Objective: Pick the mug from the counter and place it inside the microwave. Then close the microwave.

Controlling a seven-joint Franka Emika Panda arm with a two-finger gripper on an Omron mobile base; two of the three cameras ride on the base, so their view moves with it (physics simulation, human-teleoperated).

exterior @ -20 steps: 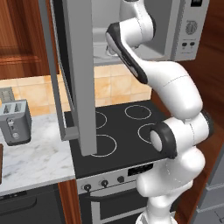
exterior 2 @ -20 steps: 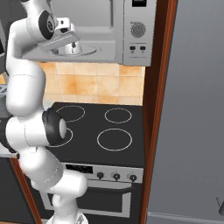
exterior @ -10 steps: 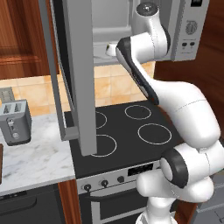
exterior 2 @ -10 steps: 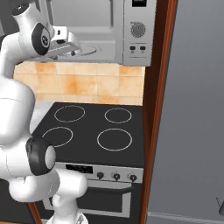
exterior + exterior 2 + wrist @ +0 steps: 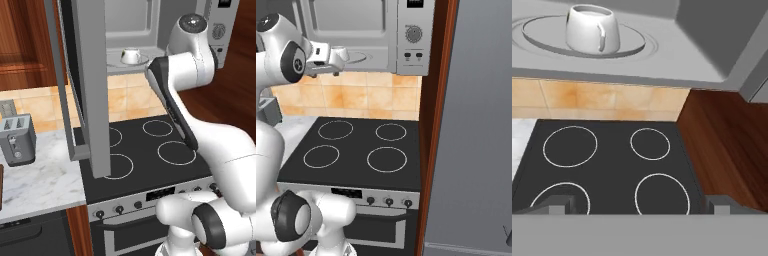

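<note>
Open and empty, the gripper [image 5: 336, 57] hangs just outside the mouth of the microwave [image 5: 150, 30], its jaws spread wide with nothing between them. From there the order of size runs down: the microwave itself sits above the stovetop [image 5: 145, 145] with its door [image 5: 90, 85] swung fully out toward the room, the long bar handle [image 5: 62, 85] on the door's far edge standing nearly upright. The counter [image 5: 40, 175] lies to the left of the stovetop, with a toaster [image 5: 17, 140] on it. The mug [image 5: 592, 29] stands upright on the round glass plate [image 5: 634, 47] inside the cavity, handle turned toward the camera, so the placing step looks done. What remains is closing up, and that turns on the door: it juts out to the arm's left, well apart from the gripper, its long axis vertical and its broad face edge-on in the left base view. The hand would probably need to swing left, behind that outer face, to push it shut.
</note>
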